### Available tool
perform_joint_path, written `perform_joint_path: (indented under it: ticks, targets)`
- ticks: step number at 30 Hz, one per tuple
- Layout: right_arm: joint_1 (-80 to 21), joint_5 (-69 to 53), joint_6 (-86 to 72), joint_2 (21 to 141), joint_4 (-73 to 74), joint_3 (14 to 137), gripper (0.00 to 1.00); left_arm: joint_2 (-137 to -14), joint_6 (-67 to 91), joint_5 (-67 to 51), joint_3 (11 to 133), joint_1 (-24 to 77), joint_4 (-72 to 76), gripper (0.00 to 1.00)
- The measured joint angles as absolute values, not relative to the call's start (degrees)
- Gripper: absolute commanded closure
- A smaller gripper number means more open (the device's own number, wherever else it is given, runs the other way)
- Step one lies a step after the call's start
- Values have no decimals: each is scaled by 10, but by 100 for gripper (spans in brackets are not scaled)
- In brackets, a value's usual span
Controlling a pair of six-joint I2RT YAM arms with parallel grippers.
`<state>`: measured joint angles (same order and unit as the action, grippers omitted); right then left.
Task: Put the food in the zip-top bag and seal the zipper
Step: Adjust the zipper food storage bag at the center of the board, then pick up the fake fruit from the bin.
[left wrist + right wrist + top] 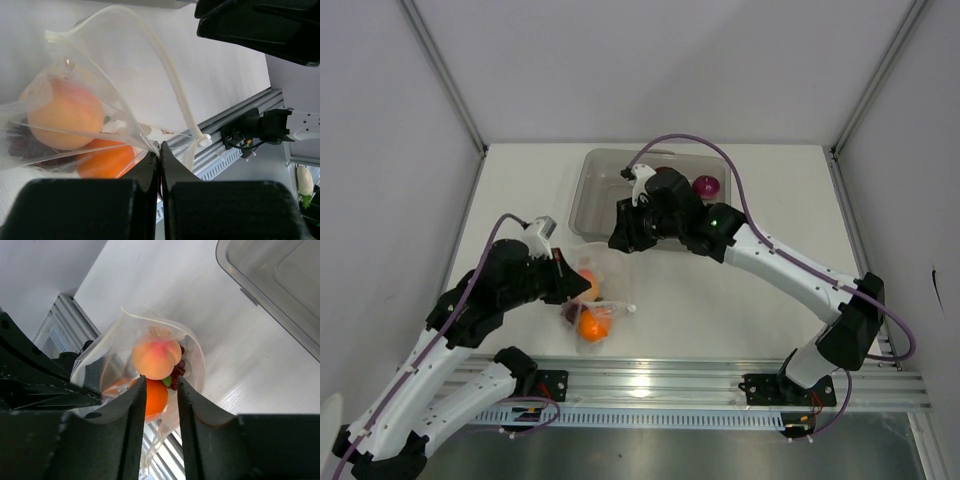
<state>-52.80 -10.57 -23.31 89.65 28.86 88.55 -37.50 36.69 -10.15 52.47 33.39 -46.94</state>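
Left jaws clamped on zip-top bag, right jaws parted, empty, peach and orange bagged

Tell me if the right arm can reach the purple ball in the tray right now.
Probably yes. The right pincer is open and empty over the zip-top bag; the tray is uncovered and the purple ball lies close beside that arm, nothing covering it.
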Motion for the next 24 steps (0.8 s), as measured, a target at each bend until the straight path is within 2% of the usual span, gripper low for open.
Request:
perform_joint_path:
  ticks: [2, 10, 17, 24]
  targets:
    - [-528, -106, -230, 905, 291, 886, 63, -379, 370, -98, 512, 334, -463, 99]
    - [-523, -98, -216, 924, 303, 886, 45, -390, 371, -91, 494, 333, -451, 99]
    - [-463, -73, -200, 922, 308, 922, 43, -399, 370, -92, 504, 333, -451, 99]
    - [-375, 39, -162, 986, 323, 1011, 38, -430, 368, -95, 547, 333, -454, 99]
